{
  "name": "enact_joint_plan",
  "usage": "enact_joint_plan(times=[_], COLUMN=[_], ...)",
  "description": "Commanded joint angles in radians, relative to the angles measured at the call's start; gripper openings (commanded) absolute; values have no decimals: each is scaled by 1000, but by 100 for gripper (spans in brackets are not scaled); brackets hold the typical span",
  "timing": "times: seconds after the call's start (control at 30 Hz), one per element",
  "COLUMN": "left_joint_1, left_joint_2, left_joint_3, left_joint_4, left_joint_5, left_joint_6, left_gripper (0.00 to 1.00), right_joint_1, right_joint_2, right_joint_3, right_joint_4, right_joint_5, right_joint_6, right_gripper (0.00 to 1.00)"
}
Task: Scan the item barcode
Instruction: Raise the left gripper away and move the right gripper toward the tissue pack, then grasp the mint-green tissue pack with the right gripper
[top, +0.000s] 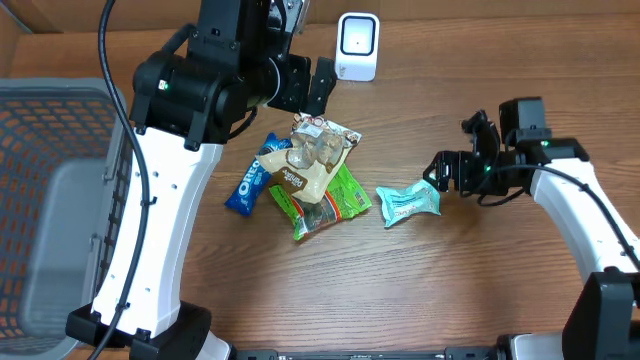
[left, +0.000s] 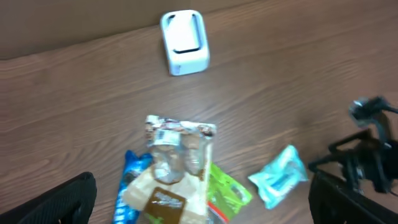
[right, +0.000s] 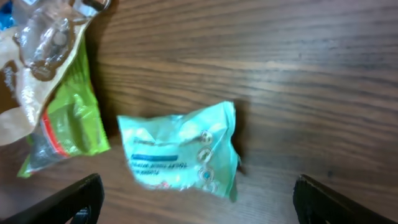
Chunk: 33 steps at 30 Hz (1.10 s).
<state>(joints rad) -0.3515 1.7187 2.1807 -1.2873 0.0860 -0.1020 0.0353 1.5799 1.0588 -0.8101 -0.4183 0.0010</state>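
Both grippers are empty. Left gripper (top: 310, 88) hangs over the snack heap, jaws wide. Right gripper (top: 440, 172) is wide too, just beside the teal packet (top: 408, 203) w/o touching it. Nothing's at the scanner (top: 357, 45). The items lie mid-table: tan bag (top: 315, 158) atop the green bag (top: 330, 200), Oreo pack (top: 245, 186) alongside.

Risk, imo: the packet's soft and flat, so the fingers could skid over it or pinch a corner, leaving the barcode facing away from the scanner.

Right wrist cam shows the packet's print but no clear barcode. Only the overhead shows the basket (top: 60, 150).
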Motion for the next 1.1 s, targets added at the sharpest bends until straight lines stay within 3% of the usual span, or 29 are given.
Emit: enact_joint_plan(times=[0.0,0.33,0.87,1.07], left_joint_1=[29,280,285,285], left_joint_2=[9,9,37,47], left_joint_3=[5,5,-8,-8], left_joint_4=[-5,-64,-94,-93], left_joint_5=[-141,-108,-41,-41], left_joint_6=[-46,-116,-157,-157], left_gripper=[100,100,100,100], right_joint_1=[3,5,5,5], right_joint_2=[-5,-5,1,1], right_joint_3=[-61,-193,-326,-353], right_joint_4=[45,232,420,465], right_joint_5=[-3,-108,-110,-111], right_joint_6=[-1,-1,84,86], right_gripper=[100,99,75,74])
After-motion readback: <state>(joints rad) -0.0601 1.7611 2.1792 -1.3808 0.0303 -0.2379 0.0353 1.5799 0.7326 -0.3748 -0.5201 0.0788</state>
